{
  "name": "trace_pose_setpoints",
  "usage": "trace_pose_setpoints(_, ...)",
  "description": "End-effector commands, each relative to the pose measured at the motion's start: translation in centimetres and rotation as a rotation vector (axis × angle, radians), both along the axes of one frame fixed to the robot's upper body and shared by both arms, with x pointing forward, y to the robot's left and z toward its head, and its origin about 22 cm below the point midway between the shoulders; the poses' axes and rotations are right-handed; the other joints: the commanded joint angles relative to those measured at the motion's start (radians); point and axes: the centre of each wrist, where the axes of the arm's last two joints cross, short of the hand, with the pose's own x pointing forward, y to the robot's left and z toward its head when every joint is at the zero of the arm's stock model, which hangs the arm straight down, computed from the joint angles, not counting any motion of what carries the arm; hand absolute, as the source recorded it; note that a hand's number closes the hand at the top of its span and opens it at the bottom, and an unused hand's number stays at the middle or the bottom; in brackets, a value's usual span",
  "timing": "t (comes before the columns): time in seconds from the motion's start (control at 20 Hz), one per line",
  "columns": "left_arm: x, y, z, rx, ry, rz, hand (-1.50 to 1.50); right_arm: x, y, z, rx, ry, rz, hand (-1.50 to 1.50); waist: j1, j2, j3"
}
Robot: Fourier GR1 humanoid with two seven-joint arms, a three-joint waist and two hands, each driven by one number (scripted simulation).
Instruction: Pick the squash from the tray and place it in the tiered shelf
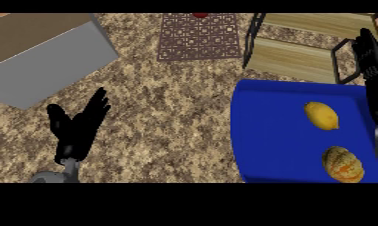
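Nothing is done yet. The squash [342, 164] lies at five o'clock in the blue tray [273, 135], beside a lemon [322, 115]. Your left hand [77, 125] rests released at eight o'clock. Your right hand [365, 55] shows at two o'clock by the tiered shelf [295, 52]; its grasp can't be told.

Right hand [365, 52] and tray [273, 135] cut by edges.

Kitchen, speckled granite counter [170, 110], wooden tiered shelf [295, 52], blue tray [273, 135] of produce
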Motion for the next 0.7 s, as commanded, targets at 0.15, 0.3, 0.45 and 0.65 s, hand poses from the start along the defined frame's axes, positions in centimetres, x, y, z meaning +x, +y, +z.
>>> trace_pose_setpoints(0.15,-0.7,2.3,-0.4,0.047,0.022,0.08,0.0,-5.4,-3.0,-11.0,0.625,0.303,-0.132,1.5,-0.049,-0.013,0.014)
trace_pose_setpoints(0.3,-0.2,1.8,0.1,0.023,0.01,0.055,0.0,-12.6,-5.6,-17.1,0.486,0.833,-0.144,1.5,-0.013,0.032,0.011)
trace_pose_setpoints(0.45,-0.9,1.9,-0.6,0.019,0.043,0.061,0.0,-14.7,-4.4,-20.0,0.894,0.842,-0.18,1.5,-0.032,0.013,0.018)
trace_pose_setpoints(0.65,-1.0,3.2,-0.6,0.034,0.061,0.075,0.0,-17.0,-7.1,-20.4,1.081,0.802,-0.096,-1.5,-0.024,-0.012,0.01)
